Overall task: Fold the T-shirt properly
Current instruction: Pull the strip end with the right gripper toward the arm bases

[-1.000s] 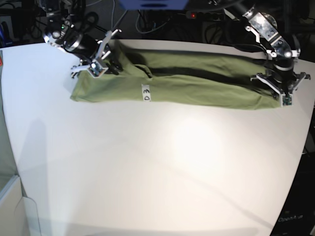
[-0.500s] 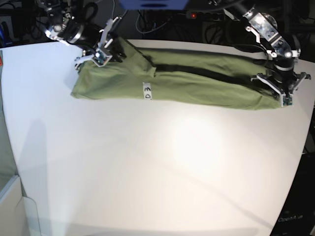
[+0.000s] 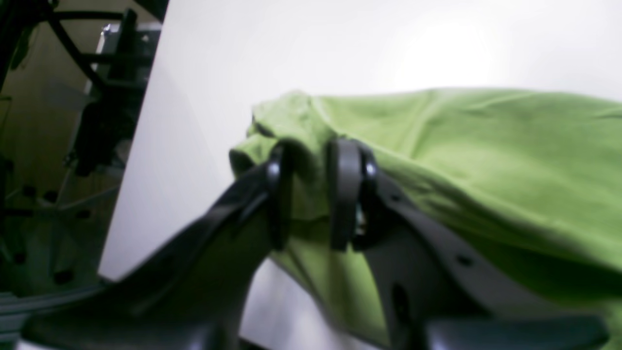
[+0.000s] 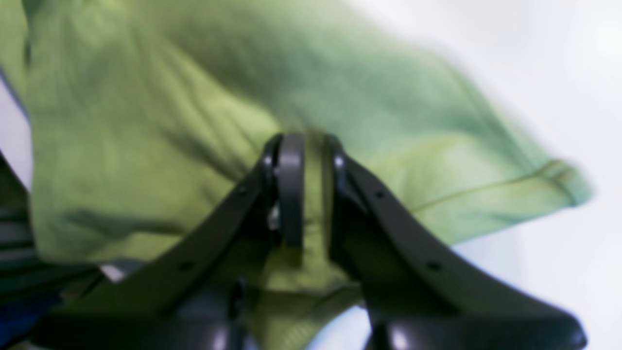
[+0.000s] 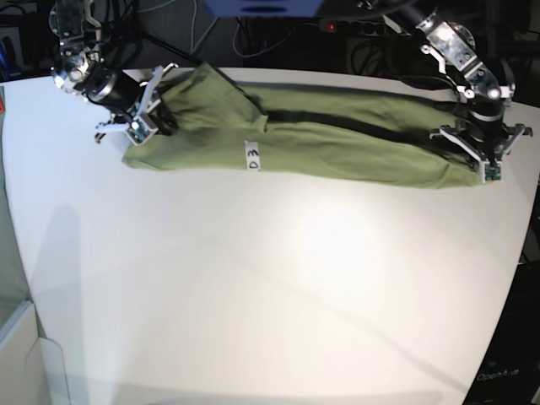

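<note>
The olive-green T-shirt (image 5: 337,143) lies as a long folded band across the far side of the white table (image 5: 270,278), with a small white label (image 5: 251,157) marked "D3" on top. My right gripper (image 5: 142,125) is shut on the shirt's left end, and the right wrist view shows its fingers (image 4: 290,189) pinching a fold of the T-shirt (image 4: 146,121). My left gripper (image 5: 485,167) is shut on the shirt's right end near the table's edge. In the left wrist view the black pads (image 3: 344,194) clamp bunched cloth of the T-shirt (image 3: 486,160).
Cables and a power strip (image 5: 350,27) run along the dark area behind the table. The table's right edge (image 5: 527,228) passes close to my left gripper. A pale box corner (image 5: 21,354) stands at the lower left.
My right gripper lifted the shirt's left end up and back, then swung it out to the left and down again, stretching the band. The left arm has not moved.
</note>
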### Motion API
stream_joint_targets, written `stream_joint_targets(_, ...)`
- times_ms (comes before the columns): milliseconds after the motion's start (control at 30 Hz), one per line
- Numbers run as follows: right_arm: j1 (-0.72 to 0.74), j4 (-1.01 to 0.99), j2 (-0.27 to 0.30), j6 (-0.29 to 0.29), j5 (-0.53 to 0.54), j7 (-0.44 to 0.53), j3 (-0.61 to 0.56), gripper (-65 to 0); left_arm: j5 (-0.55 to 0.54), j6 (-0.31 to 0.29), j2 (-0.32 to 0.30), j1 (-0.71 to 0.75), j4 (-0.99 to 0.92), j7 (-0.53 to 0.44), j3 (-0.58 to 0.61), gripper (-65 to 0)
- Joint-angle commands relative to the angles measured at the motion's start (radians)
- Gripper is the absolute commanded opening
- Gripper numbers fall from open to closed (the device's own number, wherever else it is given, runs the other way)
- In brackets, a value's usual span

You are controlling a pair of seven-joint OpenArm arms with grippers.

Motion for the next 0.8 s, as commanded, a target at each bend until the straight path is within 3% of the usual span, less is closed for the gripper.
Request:
stream_joint_targets(0,0.012,0.003,0.008,0.002,0.015,0.024,0.004,-58.8,-0.013,0.005,-0.007,-0.009,0.015,-0.021,0.001,-53.0)
stream_joint_targets(533,0.073,-0.115,0.008,0.002,0.015,0.027,0.003,-58.9,-0.013,0.005,-0.007,-0.004,0.041,-0.02,-0.001,-51.7)
stream_joint_targets(700,0.077,-0.115,0.008,0.002,0.015,0.026,0.003,-58.9,-0.072,0.005,-0.007,0.03,0.095,-0.02,-0.001,-37.5)
stream_joint_targets(767,0.077,-0.115,0.008,0.002,0.015,0.026,0.003,-58.9,-0.087,0.005,-0.007,0.048,0.121,-0.02,-0.001,-35.4)
